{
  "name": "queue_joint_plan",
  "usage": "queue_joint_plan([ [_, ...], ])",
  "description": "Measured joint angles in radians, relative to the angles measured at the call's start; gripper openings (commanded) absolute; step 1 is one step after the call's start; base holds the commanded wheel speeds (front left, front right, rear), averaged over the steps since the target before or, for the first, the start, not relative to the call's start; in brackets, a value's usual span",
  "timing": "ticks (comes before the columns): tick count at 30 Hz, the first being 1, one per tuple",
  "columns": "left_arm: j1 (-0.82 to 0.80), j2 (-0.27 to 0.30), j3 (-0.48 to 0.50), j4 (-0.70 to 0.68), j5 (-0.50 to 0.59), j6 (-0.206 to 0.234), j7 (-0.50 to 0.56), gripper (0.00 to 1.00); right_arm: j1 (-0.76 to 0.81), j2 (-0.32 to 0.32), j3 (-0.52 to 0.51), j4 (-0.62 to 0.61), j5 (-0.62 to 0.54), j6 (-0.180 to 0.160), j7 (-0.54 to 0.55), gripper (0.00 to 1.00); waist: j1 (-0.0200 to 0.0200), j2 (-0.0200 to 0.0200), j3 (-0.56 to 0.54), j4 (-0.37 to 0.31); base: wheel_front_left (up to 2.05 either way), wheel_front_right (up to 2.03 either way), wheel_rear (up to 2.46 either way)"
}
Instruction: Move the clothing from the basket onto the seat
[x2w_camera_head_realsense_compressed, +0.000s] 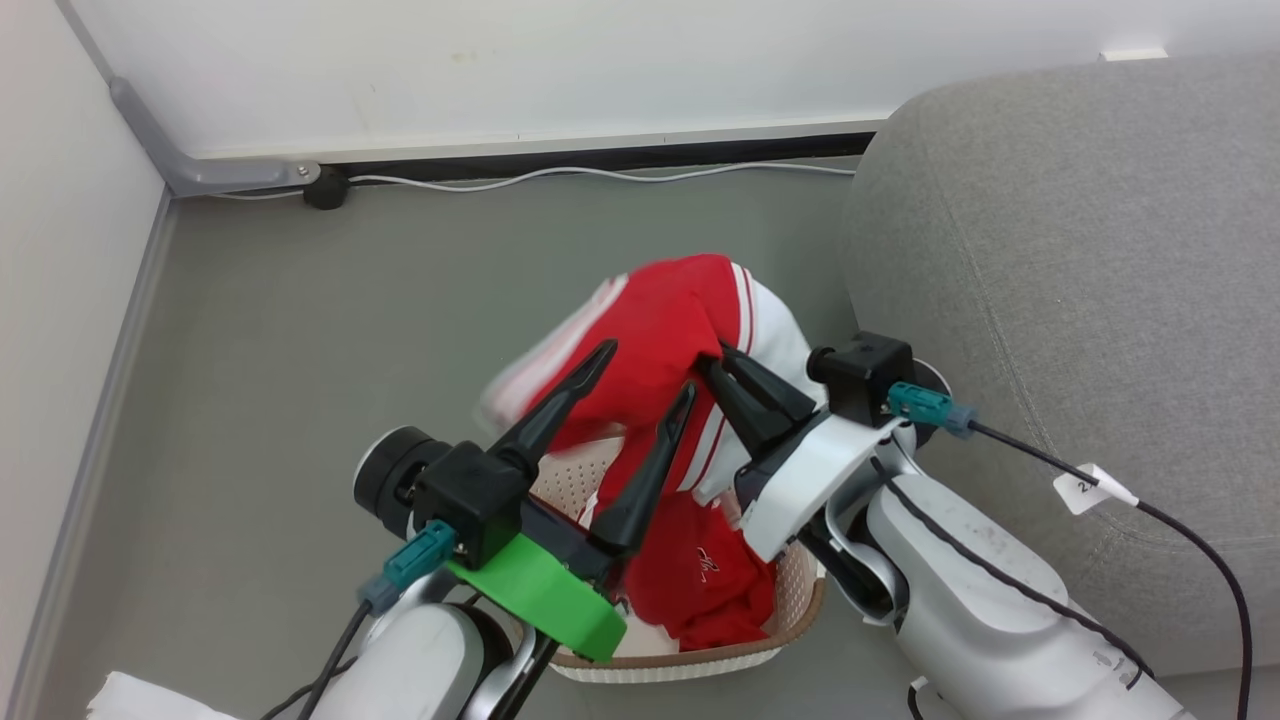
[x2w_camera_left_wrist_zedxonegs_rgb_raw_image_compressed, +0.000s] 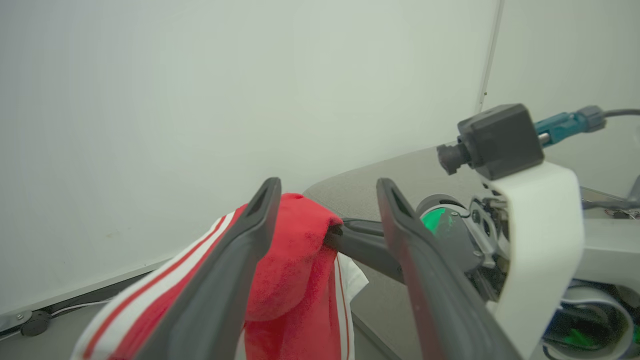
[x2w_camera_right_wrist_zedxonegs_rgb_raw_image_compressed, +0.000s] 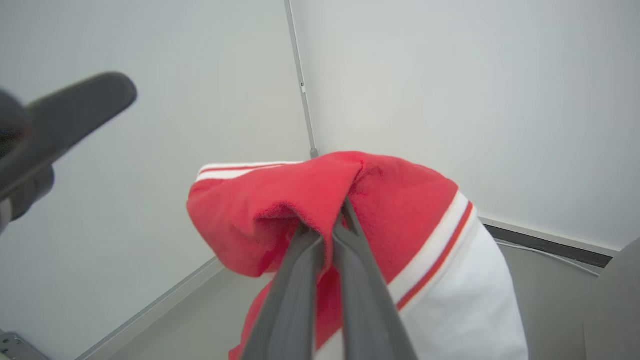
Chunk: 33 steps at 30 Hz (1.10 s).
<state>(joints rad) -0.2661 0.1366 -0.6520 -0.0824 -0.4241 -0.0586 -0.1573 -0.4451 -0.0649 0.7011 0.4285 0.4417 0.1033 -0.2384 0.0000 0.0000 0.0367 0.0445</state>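
Note:
My right gripper (x2w_camera_head_realsense_compressed: 714, 360) is shut on a fold of a red garment (x2w_camera_head_realsense_compressed: 670, 330) with white stripes and a white panel, held up above the basket (x2w_camera_head_realsense_compressed: 795, 615). The right wrist view shows the shut fingers (x2w_camera_right_wrist_zedxonegs_rgb_raw_image_compressed: 310, 280) pinching that garment (x2w_camera_right_wrist_zedxonegs_rgb_raw_image_compressed: 405, 200). A second red garment (x2w_camera_head_realsense_compressed: 705, 580) with a small white logo lies in the cream perforated basket. My left gripper (x2w_camera_head_realsense_compressed: 645, 380) is open, its fingers spread just in front of the lifted cloth (x2w_camera_left_wrist_zedxonegs_rgb_raw_image_compressed: 295, 260), holding nothing (x2w_camera_left_wrist_zedxonegs_rgb_raw_image_compressed: 327, 187). The grey seat (x2w_camera_head_realsense_compressed: 1080, 250) rises to the right of the basket.
The basket stands on a grey floor (x2w_camera_head_realsense_compressed: 350, 320) in a corner of white walls. A white cable (x2w_camera_head_realsense_compressed: 600, 175) runs along the dark baseboard, with a grey conduit (x2w_camera_head_realsense_compressed: 200, 172) at the corner. Something white (x2w_camera_head_realsense_compressed: 150, 700) lies at the lower left.

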Motion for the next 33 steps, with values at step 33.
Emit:
queue_joint_plan([
  [33,0.057,0.056,-0.038,0.033,0.022,-0.01,0.032,1.0,-0.043,-0.002,-0.117,0.031,0.009,-0.017,-0.009,0.0,0.0,0.0,0.024,-0.132,0.0,0.0,0.0],
])
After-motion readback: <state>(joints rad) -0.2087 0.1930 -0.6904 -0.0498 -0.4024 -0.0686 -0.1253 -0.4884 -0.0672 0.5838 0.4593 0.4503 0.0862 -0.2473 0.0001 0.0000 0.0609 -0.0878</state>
